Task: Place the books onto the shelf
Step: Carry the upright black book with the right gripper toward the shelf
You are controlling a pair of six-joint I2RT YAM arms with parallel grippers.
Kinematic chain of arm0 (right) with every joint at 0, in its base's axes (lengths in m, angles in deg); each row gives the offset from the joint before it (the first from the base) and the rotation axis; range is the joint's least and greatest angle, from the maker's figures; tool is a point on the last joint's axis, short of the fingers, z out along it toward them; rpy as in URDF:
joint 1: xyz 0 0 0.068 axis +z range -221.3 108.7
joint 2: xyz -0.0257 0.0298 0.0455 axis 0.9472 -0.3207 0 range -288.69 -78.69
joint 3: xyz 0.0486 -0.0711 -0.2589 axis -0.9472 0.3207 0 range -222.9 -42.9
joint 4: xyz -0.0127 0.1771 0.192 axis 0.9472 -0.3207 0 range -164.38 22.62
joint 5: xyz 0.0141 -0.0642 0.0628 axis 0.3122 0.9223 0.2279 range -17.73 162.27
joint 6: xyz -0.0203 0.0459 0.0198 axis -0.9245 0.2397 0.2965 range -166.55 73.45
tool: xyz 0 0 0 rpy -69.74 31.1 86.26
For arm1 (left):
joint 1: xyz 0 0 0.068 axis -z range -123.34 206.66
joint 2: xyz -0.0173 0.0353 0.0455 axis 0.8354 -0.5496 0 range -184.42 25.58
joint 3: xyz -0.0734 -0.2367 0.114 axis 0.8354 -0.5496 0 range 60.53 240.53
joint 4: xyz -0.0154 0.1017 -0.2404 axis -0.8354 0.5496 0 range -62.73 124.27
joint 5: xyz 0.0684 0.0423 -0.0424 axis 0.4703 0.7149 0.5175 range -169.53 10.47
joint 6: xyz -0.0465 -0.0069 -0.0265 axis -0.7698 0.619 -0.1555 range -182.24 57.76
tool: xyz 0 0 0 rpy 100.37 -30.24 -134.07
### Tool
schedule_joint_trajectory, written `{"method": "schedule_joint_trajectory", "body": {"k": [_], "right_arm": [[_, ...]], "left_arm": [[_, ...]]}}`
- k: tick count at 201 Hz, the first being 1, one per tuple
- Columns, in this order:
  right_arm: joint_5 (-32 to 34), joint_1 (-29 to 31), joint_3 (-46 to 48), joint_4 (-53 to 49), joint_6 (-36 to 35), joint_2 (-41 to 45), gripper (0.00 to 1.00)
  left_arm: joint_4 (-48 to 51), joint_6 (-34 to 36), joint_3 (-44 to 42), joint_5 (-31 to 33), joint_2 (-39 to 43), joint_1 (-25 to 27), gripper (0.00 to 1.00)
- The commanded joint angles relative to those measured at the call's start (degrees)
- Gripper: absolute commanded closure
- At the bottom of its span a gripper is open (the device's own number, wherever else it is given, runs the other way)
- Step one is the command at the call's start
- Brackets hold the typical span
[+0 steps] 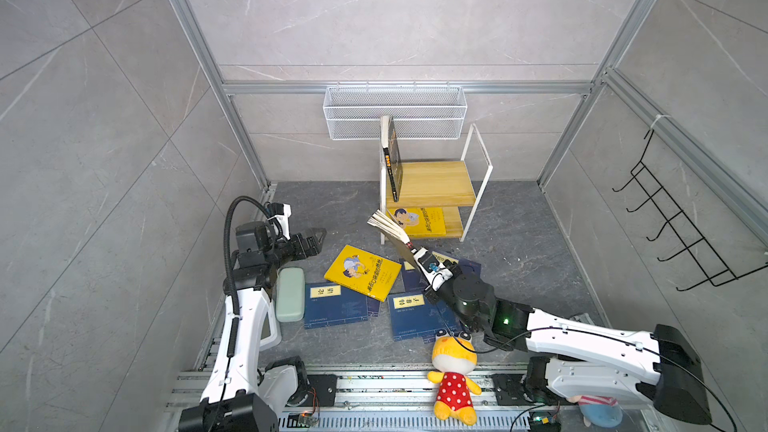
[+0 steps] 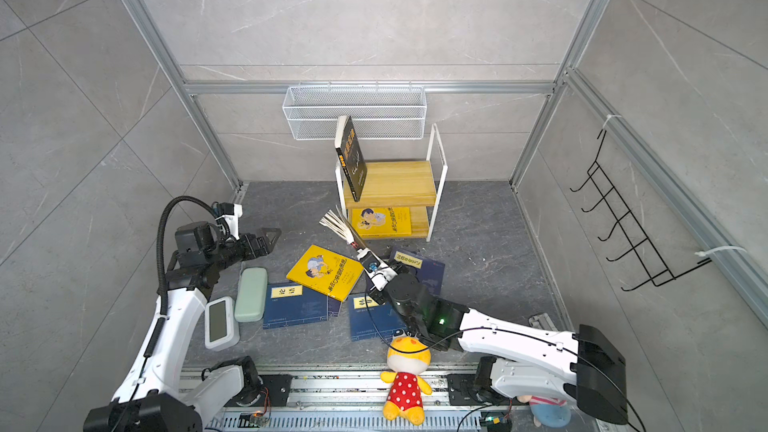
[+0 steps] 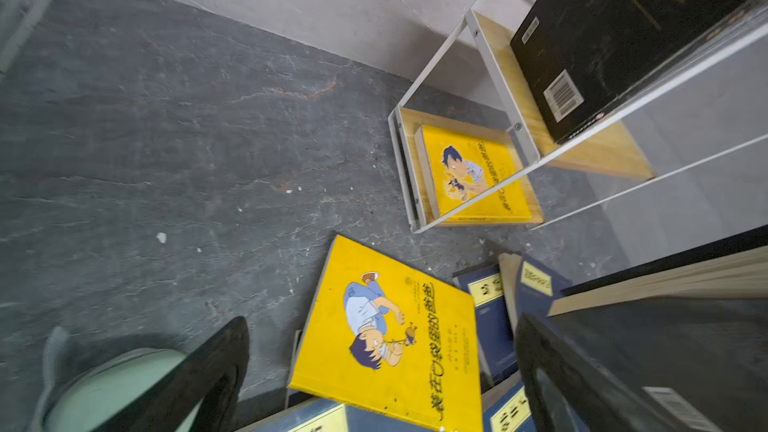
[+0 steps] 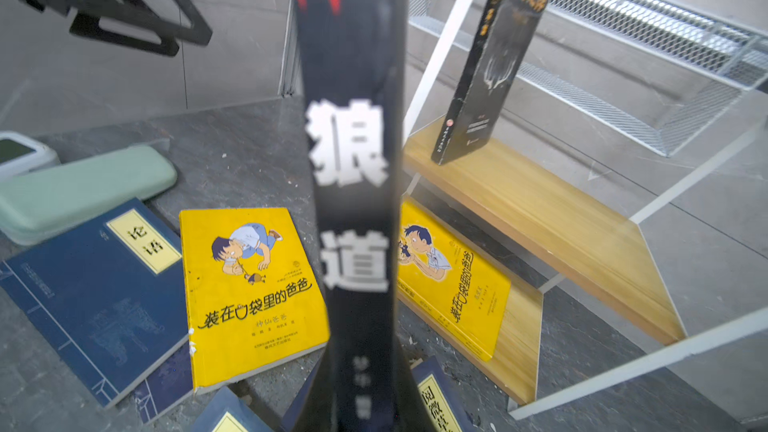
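My right gripper (image 1: 415, 253) is shut on a black book (image 1: 390, 230), held off the floor in front of the shelf (image 1: 432, 182) with its pages fanned; its spine (image 4: 353, 201) fills the right wrist view. Another black book (image 1: 392, 160) stands on the top board, leaning on the white frame. On the lower board lies a yellow book (image 1: 419, 222). Across the floor lie a second yellow book (image 1: 363, 272) and navy books (image 1: 336, 305) (image 1: 415, 317). My left gripper (image 1: 318, 238) hangs open and empty to the left, above the floor; its fingers (image 3: 208, 367) frame that yellow book (image 3: 390, 326).
A green case (image 1: 290, 293) and a white clock (image 2: 221, 323) lie by the left arm. A yellow plush toy (image 1: 453, 380) sits at the front rail. A white wire basket (image 1: 395, 112) hangs on the back wall, a black hook rack (image 1: 673, 218) on the right wall.
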Motion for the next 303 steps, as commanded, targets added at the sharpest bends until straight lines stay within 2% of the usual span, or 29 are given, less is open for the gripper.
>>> {"method": "schedule_joint_trajectory", "body": {"k": [1,21,40,61,82,105,196,225,252,303], "right_arm": [[4.35,-0.17,1.30,10.09,3.37,4.20,1.00],[7.39,-1.26,0.21,10.71,5.64,5.17,1.00],[6.79,-4.27,-1.67,11.48,8.83,4.37,1.00],[5.78,-7.59,-5.49,10.31,13.40,2.89,1.00],[5.47,-10.42,-9.07,11.95,15.93,-0.30,1.00],[7.46,-12.78,-16.09,10.97,18.30,-6.07,1.00],[10.41,-21.10,-40.85,13.40,13.10,-30.37,1.00],[9.31,-22.09,-46.47,13.32,11.61,-36.89,1.00],[9.51,-22.24,-49.03,13.10,10.84,-41.22,1.00],[8.99,-22.20,-47.85,13.37,13.57,-43.85,1.00]], "left_arm": [[3.91,7.90,-1.79,6.29,4.47,2.56,0.00],[4.31,8.33,-5.88,4.27,7.82,2.85,0.00],[3.99,10.01,-8.94,1.08,8.72,2.96,0.00],[0.93,7.68,-12.48,-0.68,10.05,1.68,0.00],[-1.00,9.86,-15.22,-2.90,12.05,1.50,0.00],[-0.30,11.35,-15.84,-1.89,12.22,1.46,0.00],[-0.93,11.97,-17.81,-3.50,14.16,2.67,0.00],[-1.18,12.37,-17.87,-2.79,14.22,2.92,0.00],[-0.57,12.74,-17.79,-2.80,14.28,3.09,0.00],[-0.21,13.45,-17.43,-3.12,14.01,3.40,0.00]]}}
